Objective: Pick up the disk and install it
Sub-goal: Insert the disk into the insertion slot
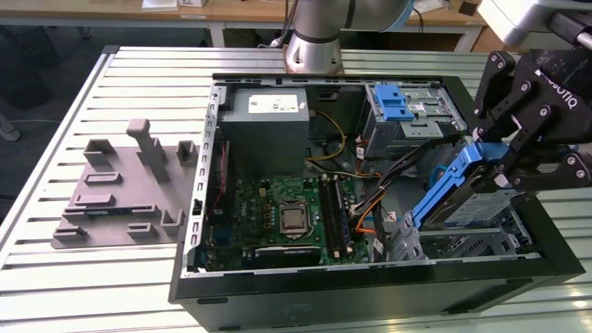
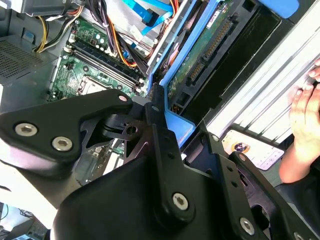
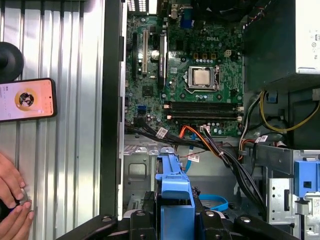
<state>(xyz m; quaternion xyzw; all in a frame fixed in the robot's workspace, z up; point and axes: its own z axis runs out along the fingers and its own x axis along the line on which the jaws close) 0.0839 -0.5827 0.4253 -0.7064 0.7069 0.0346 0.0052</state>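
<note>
Pinching the disk (image 1: 459, 205) by its blue side rails, with both jaws of the gripper (image 1: 495, 170) pressed on it. Held tilted, low end down in the open case (image 1: 370, 286), over the metal bay (image 1: 472, 244) at the exterior view's right. Also inside the case: a green board (image 1: 282, 208), a grey box (image 1: 268, 125), wires (image 1: 365, 208) and 1 more cage (image 1: 412, 114) with a blue part. Outside on the table (image 1: 55, 277), at the exterior view's left: a grey tray (image 1: 120, 198). On the table in the first wrist view: a phone (image 3: 25, 100) and a person's hand (image 3: 9, 182).
</note>
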